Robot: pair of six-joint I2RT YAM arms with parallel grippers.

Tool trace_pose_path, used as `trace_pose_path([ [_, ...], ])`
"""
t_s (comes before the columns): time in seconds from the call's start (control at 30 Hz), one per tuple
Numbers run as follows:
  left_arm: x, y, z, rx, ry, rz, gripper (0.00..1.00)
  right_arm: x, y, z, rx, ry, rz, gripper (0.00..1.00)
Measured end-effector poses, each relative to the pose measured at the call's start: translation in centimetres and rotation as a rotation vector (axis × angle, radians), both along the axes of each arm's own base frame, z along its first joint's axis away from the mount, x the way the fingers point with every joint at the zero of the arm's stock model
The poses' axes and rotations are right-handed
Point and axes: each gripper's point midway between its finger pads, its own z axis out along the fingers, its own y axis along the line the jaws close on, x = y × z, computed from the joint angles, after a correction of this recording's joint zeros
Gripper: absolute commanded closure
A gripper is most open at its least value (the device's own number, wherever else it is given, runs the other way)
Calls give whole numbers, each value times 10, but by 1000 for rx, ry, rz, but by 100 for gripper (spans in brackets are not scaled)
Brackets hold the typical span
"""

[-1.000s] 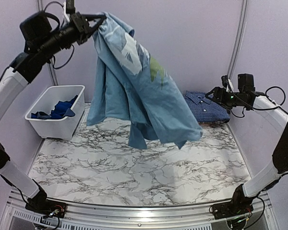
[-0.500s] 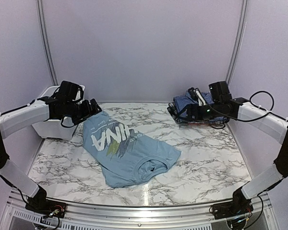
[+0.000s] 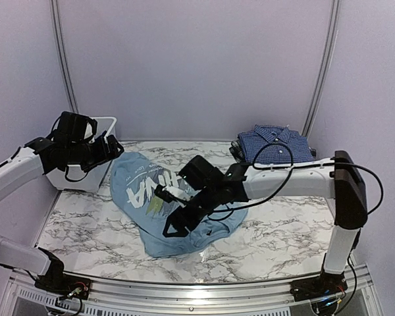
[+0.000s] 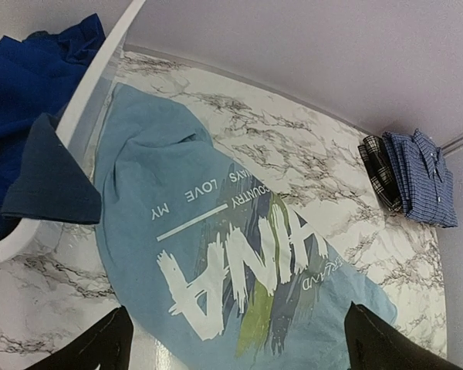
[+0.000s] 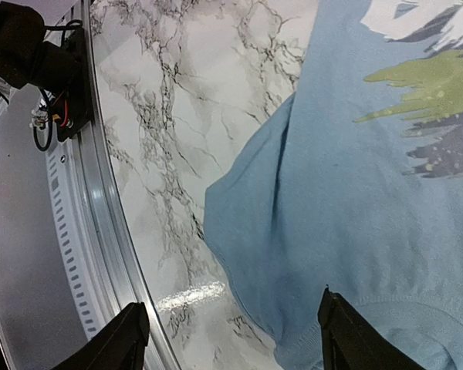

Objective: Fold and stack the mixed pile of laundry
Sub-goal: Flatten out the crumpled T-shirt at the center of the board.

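T-shirt [image 3: 141,191] flat on the table [image 3: 283,224] left of centre, bin [image 3: 85,179] just beside its far-left edge, another garment [image 4: 23,85] in the bin draped over the rim, folded button shirt [image 3: 274,145] far right, right gripper [image 3: 170,214] over the T-shirt's near part.

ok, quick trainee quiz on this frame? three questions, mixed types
1. True or false: the T-shirt lies on the table, print up.
2. Where is the checked shirt? A under the T-shirt; B far right corner; C near edge.
3. Fill in: the dark blue cloth lies in the white ___.
Key: 1 true; 2 B; 3 bin.
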Motion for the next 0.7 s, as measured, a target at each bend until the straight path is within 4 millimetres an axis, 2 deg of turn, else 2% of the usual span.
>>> trace_pose_path([
  [0.2, -18, 21, 15, 29, -25, 32, 1, -18, 46, -27, -39, -11, 60, 27],
  [0.3, -33, 29, 11, 31, -19, 40, 1, -17, 66, -37, -58, -36, 62, 28],
  [0.37, -43, 33, 6, 34, -6, 41, 1, -19, 75, -47, -76, -46, 63, 29],
  [0.5, -56, 38, 9, 24, -14, 44, 1, -22, 84, -71, -134, -64, 54, 33],
  [0.57, -60, 39, 14, 11, -28, 42, 1, -21, 86, -85, -170, -71, 48, 41],
  [0.7, -70, 41, 21, -12, -52, 37, 1, -15, 94, -90, -219, -144, 51, 88],
])
